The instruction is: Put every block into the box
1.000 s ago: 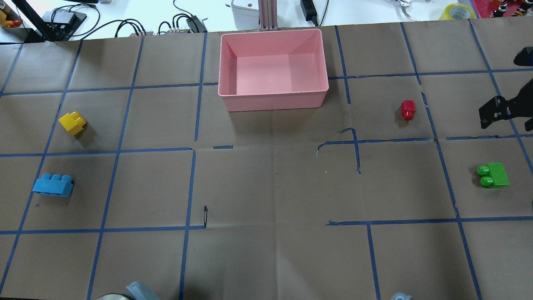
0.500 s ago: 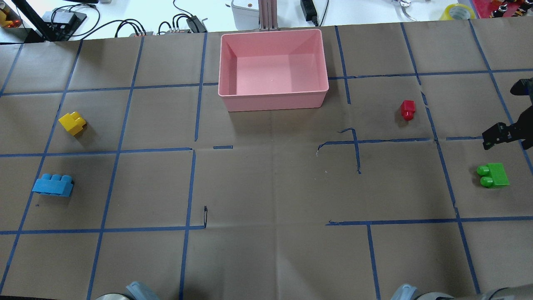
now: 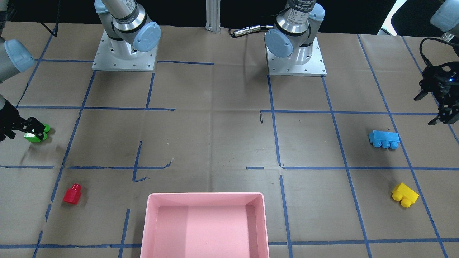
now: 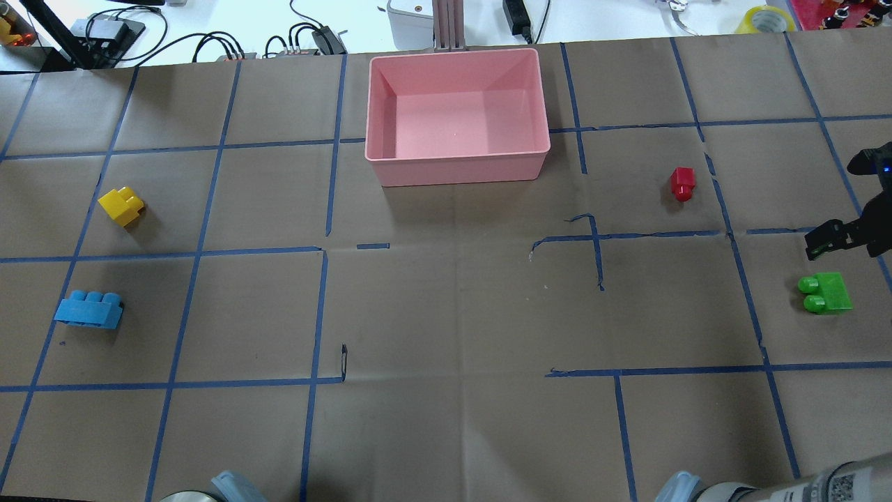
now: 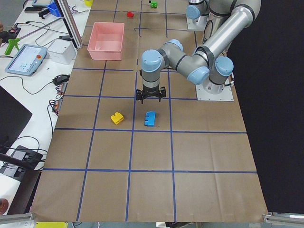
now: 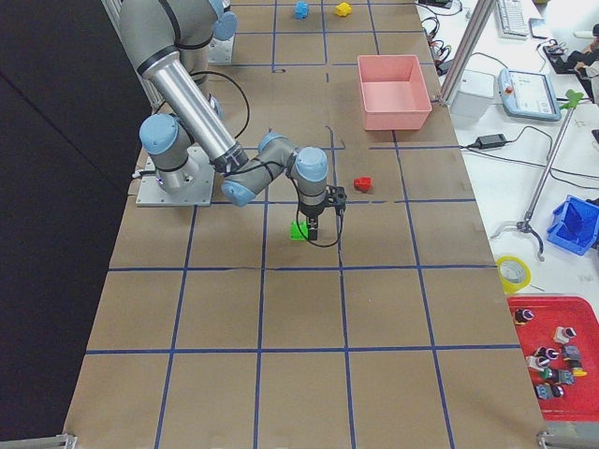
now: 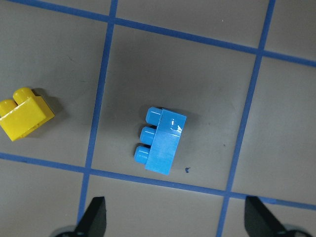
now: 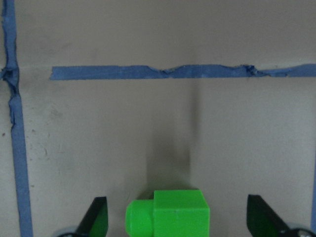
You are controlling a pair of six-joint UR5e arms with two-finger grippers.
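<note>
The pink box (image 4: 456, 169) stands empty at the table's far middle. The green block (image 4: 825, 293) lies at the right, on its side. My right gripper (image 4: 835, 240) hovers over it, open; in the right wrist view the block (image 8: 168, 213) sits between the two fingertips (image 8: 96, 217). The red block (image 4: 682, 183) lies farther back on the right. The yellow block (image 4: 121, 205) and the light-blue block (image 4: 88, 309) lie at the left. My left gripper (image 3: 428, 109) is open above them; its wrist view shows the blue block (image 7: 160, 140) and the yellow block (image 7: 24, 113) below.
Blue tape lines grid the brown paper on the table (image 4: 446, 314). Cables and small devices (image 4: 306, 38) lie beyond the far edge behind the box. The two arm bases (image 3: 123, 53) stand on the robot's side.
My right gripper has moved toward the near side and lower, from beside the red block's row to just over the green block. The blocks and the box have not moved.
</note>
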